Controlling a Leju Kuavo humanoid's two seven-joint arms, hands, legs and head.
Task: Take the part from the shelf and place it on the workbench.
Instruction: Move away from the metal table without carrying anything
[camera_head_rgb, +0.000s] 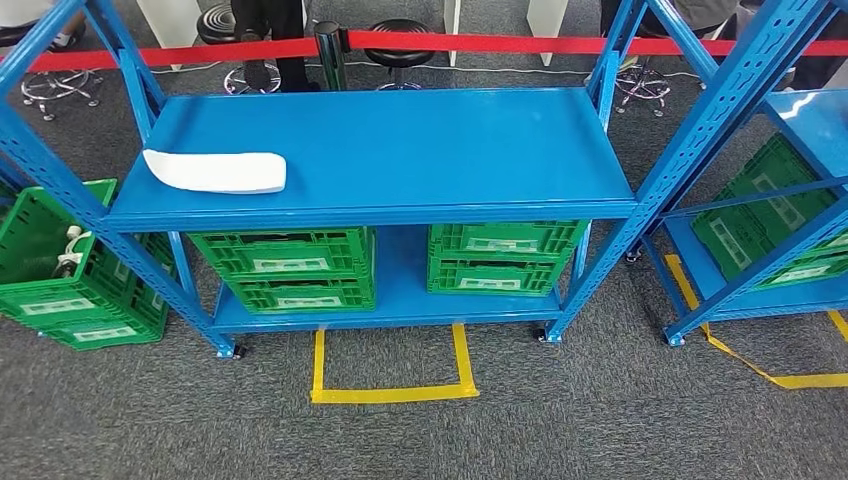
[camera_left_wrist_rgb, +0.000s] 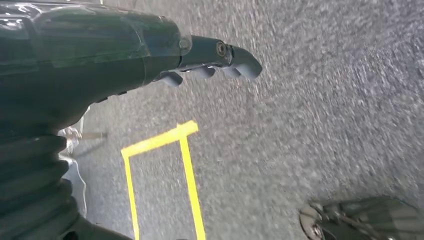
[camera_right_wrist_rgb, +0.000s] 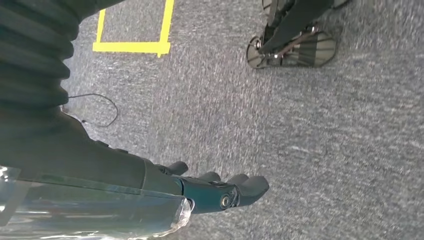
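Part (camera_head_rgb: 216, 171), white and long, lies on the left end of the blue shelf (camera_head_rgb: 420, 150). Green crates (camera_head_rgb: 285, 268) sit below it. The left robot hand (camera_left_wrist_rgb: 210, 62) and right robot hand (camera_right_wrist_rgb: 220, 192) hang over grey carpet, fingers loose, holding nothing.

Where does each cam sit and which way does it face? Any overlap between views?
Head view: high on the body, facing forward and down at the blue shelf holding the white part; no arms.
Left wrist view: behind the left hand, facing grey carpet.
Right wrist view: behind the right hand, facing carpet.
Shared: yellow floor tape.
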